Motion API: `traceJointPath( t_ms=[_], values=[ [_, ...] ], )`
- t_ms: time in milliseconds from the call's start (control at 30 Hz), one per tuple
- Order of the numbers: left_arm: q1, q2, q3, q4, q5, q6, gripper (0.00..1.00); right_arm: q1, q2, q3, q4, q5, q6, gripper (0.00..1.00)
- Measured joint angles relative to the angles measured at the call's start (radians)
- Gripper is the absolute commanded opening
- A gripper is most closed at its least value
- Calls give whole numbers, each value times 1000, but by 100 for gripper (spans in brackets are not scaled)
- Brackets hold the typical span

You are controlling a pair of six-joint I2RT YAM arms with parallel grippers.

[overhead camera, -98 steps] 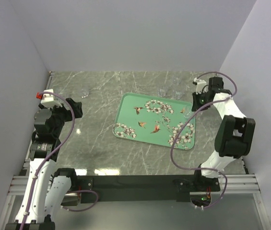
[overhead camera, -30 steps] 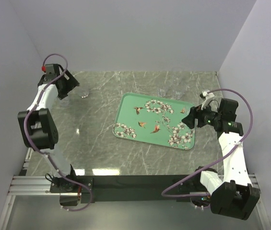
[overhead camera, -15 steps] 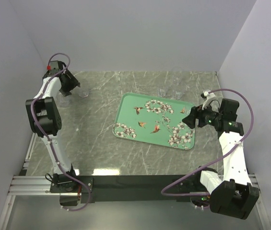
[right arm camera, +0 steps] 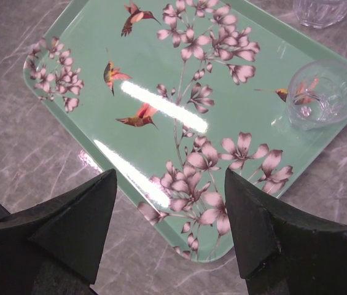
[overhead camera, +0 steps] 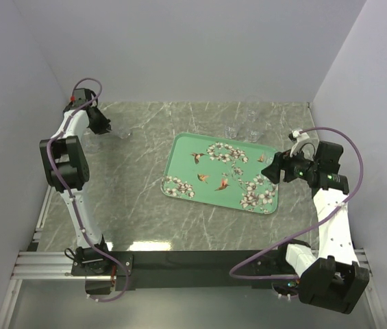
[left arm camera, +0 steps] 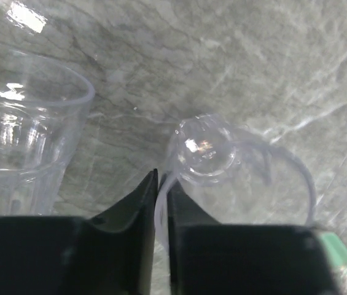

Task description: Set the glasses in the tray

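My left gripper [left arm camera: 162, 178] is shut on the thin rim of a clear glass [left arm camera: 205, 149], one finger inside the wall and one outside. That glass [overhead camera: 122, 133] stands on the marble at the far left back, by the left gripper [overhead camera: 104, 127]. A second upright glass [left arm camera: 19, 123] is close on its left. The mint-green tray [overhead camera: 200, 179] with blossoms and birds lies mid-table. One glass [right arm camera: 323, 98] stands in the tray's [right arm camera: 93, 24] right corner. My right gripper [right arm camera: 170, 178] hangs open above the tray's near right edge, holding nothing.
Two more clear glasses [overhead camera: 233, 131] [overhead camera: 253, 132] stand on the marble just behind the tray; one of them [right arm camera: 320, 11] shows at the top of the right wrist view. White walls close in the table on the left, back and right.
The left gripper has reached a little further into the back left corner and closed its jaws on the glass rim. The right arm has risen and opened its gripper; the tray has not moved.
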Motion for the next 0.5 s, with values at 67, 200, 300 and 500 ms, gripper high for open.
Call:
traceJointPath(
  t_ms=[67,200,300,500],
  values=[
    [1,2,0,-5,9,10,0,-3,0,0,0,-1,0,77],
    [1,2,0,-9,23,24,0,-11,1,0,0,-9,0,77],
    [0,-4,-10,1,43,33,0,-16,5,0,0,-14,0,77],
    [-2,-130,-161,63,121,47,0,-20,11,0,0,-18,0,77]
  ],
)
